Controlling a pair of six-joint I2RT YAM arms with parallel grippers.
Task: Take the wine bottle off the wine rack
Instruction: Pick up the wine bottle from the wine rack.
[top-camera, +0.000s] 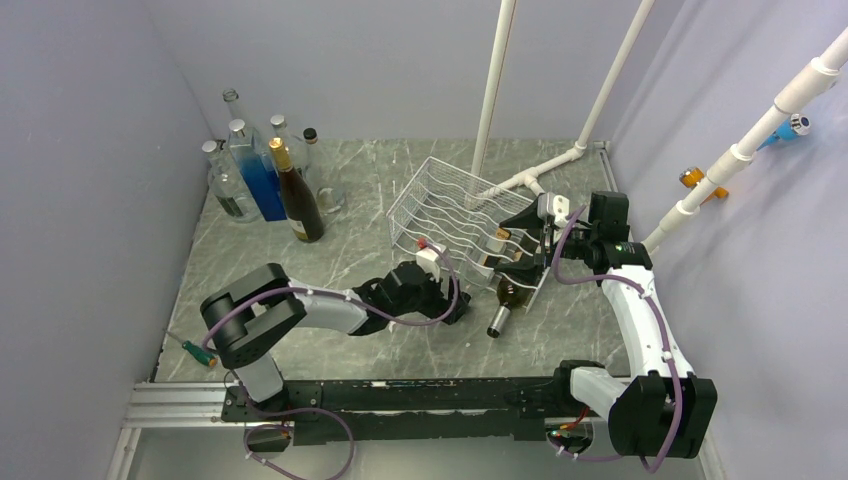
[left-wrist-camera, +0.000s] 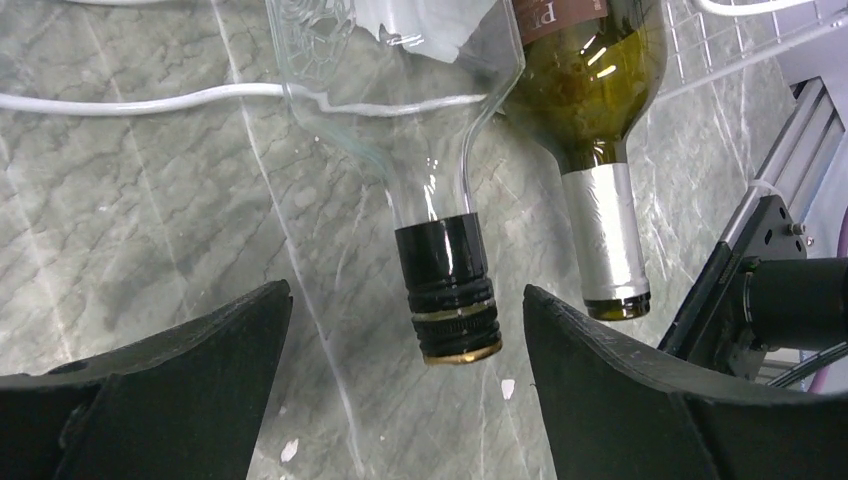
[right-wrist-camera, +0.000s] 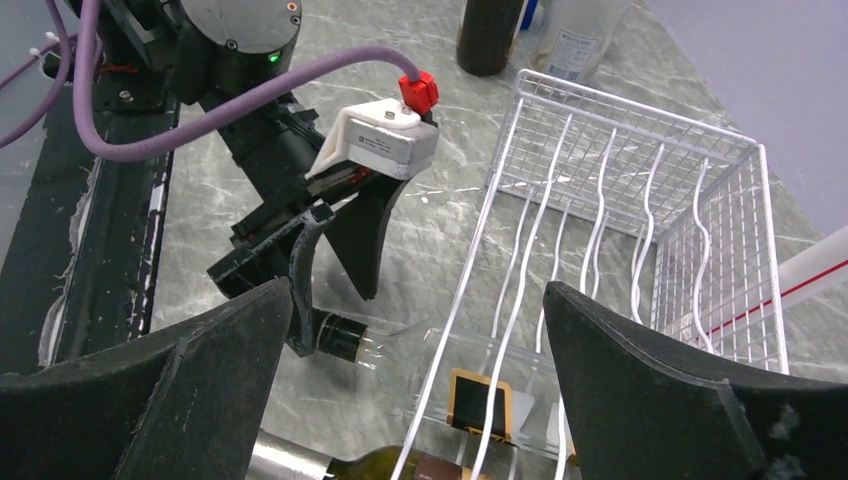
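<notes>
The white wire wine rack (top-camera: 440, 205) lies mid-table and also shows in the right wrist view (right-wrist-camera: 620, 200). A clear wine bottle (right-wrist-camera: 480, 385) with a black cap (left-wrist-camera: 447, 295) lies in it, neck poking out toward the arms. Beside it lies a green bottle (top-camera: 512, 295) with a silver foil neck (left-wrist-camera: 608, 240). My left gripper (left-wrist-camera: 407, 330) is open, its fingers (left-wrist-camera: 640, 390) on either side of the black cap without touching it. It also shows in the right wrist view (right-wrist-camera: 335, 250). My right gripper (right-wrist-camera: 417, 290) is open and empty above the rack's near end.
Several standing bottles (top-camera: 265, 175) cluster at the back left corner. White plastic pipes (top-camera: 495, 90) rise behind the rack and along the right wall. A green-handled tool (top-camera: 198, 350) lies at the front left. A metal rail (top-camera: 400, 395) runs along the near edge.
</notes>
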